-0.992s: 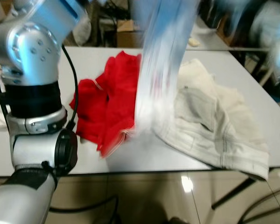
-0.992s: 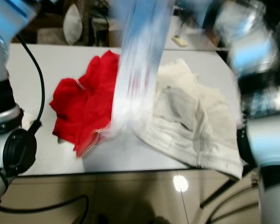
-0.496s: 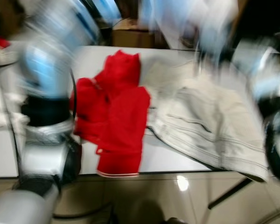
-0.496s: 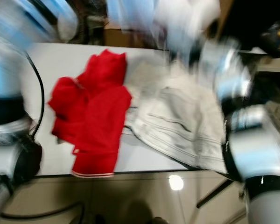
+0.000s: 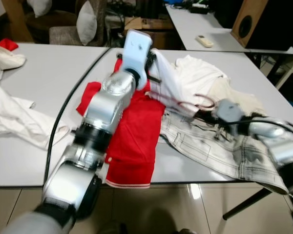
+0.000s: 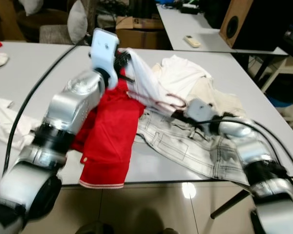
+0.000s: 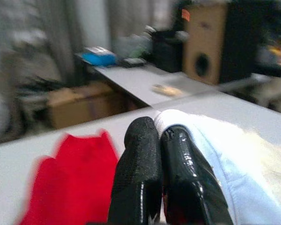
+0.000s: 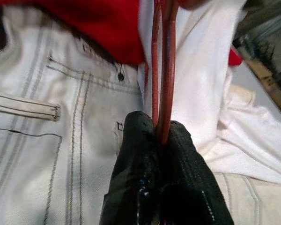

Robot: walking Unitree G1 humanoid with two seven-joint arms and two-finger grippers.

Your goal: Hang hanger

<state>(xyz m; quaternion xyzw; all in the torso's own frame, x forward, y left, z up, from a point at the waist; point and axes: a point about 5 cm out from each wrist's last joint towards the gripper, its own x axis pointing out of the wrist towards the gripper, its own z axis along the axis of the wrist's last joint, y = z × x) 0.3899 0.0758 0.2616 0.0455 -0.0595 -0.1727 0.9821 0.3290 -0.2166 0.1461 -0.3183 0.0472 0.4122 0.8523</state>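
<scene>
Right wrist view has the right gripper (image 8: 161, 136) pinched tight on a thin dark-red wire hanger (image 8: 163, 65), which runs up in front of a white shirt (image 8: 201, 93) over the pale jeans (image 8: 61, 140) on the table (image 5: 49, 73). From the head camera the hanger's hook (image 5: 203, 101) pokes out at about 3 o'clock from the red garment (image 5: 134, 136), most of its frame in view in front of the shirt. The left gripper (image 7: 160, 140) is clamped shut on that shirt's cloth, up around 12 o'clock, slightly blurry.

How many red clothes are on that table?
2: a red garment under the left arm, its hem over the table's front edge, and another red cloth at the far left back. More red may be hidden underneath.
</scene>
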